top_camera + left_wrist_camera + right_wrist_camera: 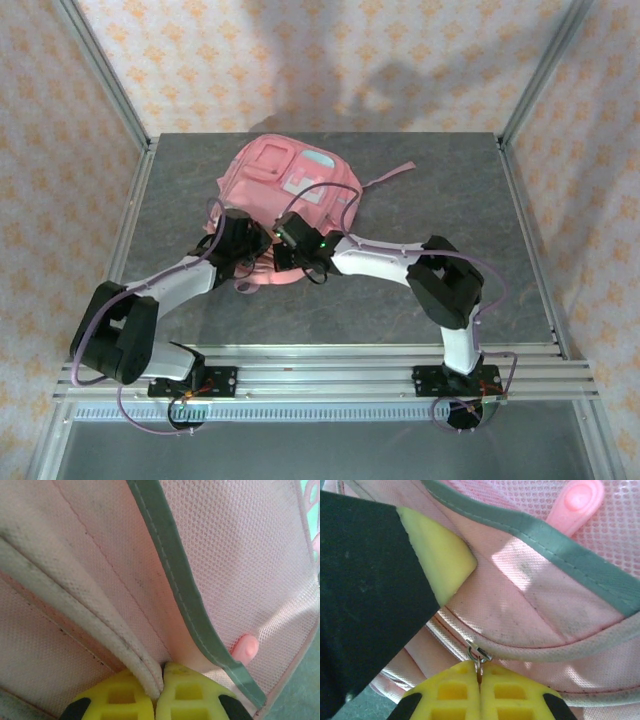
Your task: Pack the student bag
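The student bag [290, 178], a pink backpack with a light-blue patch, lies flat at the middle back of the grey table. Both grippers meet at its near edge. My left gripper [250, 255] [161, 680] is shut on the bag's white piped seam [75, 597], next to the grey trim stripe [185, 595] and mesh pocket. My right gripper [285, 250] [479, 672] is shut on the metal zip pull [479, 656] of the bag's zipper. The left gripper's black body [365, 595] and one yellow finger [437, 555] sit close on the left in the right wrist view.
A pink rubber zip tab [575, 502] [245, 648] lies on the mesh pocket. A pink strap [392, 173] trails off the bag to the right. The grey table [440, 220] is bordered by metal frame rails [135, 215] and patterned walls.
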Tool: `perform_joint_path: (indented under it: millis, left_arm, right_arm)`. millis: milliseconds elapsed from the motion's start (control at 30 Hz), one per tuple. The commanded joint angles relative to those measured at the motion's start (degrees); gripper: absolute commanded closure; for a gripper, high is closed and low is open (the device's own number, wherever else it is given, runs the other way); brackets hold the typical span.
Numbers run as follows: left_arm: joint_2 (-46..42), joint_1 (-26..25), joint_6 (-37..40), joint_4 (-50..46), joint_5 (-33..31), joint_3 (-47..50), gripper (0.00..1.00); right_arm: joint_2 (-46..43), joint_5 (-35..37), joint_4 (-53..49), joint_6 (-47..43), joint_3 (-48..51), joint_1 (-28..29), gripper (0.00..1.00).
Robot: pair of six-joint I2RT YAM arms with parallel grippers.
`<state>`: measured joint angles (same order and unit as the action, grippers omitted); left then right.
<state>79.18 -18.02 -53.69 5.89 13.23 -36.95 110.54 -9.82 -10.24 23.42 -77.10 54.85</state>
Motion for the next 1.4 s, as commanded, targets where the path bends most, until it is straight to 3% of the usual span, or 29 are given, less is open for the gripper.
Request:
perform_joint_path:
  millis: [0,167,367,700,933,1000,1033,1100,1167,1233,1300,1333,1367]
  left_arm:
    - [-0.08,-0.02,2.51,0.73,-2.99,-1.46,1.0]
    - [-1.83,0.68,3.58,0.03,-3.09,0.03,1.0]
    - [-1.92,0.79,4.12,-0.27,-2.49,0.82,1.0]
    - [-1.3,0.34,4.12,0.14,-0.13,0.03,1.0]
    - [5.04,-5.18,2.99,2.72,1.48,-5.08,1.0]
    - [6.55,-5.87,2.84,2.79,1.62,-6.88,1.0]
    - [6.71,-5.95,2.8,2.6,1.5,-7.56,0.94]
    - [5.94,-5.95,3.38,1.28,0.35,-8.82,0.69]
    - [3.62,-5.91,5.42,-2.14,-2.52,-10.71,0.47]
    - [1.5,-5.79,8.19,-6.99,-6.62,-13.34,0.35]
    - [-0.39,-5.41,11.14,-11.33,-11.22,-16.03,0.02]
    - [-1.17,-4.85,12.55,-12.96,-12.86,-16.99,0.01]
    - [-1.83,-4.02,13.55,-14.12,-13.92,-17.91,0.01]
  right_arm:
    - [-3.02,1.99,-1.7,-0.53,1.91,-1.68,1.0]
    - [-7.02,4.01,-2.54,0.06,7.47,-7.98,1.0]
    - [-6.07,6.61,-3.61,1.67,5.77,-15.03,1.0]
    - [-6.07,9.77,-3.99,3.02,3.49,-15.85,0.99]
    - [-10.18,9.87,-3.38,2.88,7.83,-21.1,1.0]
    - [-10.48,10.2,-4.54,2.67,7.91,-22.16,0.93]
    - [-10.57,10.35,-5.45,2.69,7.68,-22.76,0.84]
    - [-11.61,10.88,-7.4,3.08,7.67,-24.29,0.57]
    - [-13.77,11.66,-8.43,3.13,8.1,-26.47,0.45]
    - [-16.22,12.53,-8.74,2.82,8.63,-28.37,0.35]
    - [-18.43,13.93,-8.3,2.24,8.9,-29.69,0.19]
    - [-19.29,14.33,-7.88,1.91,8.77,-30.33,0.0]
    - [-19.88,14.42,-7.43,1.66,8.52,-31.02,0.0]
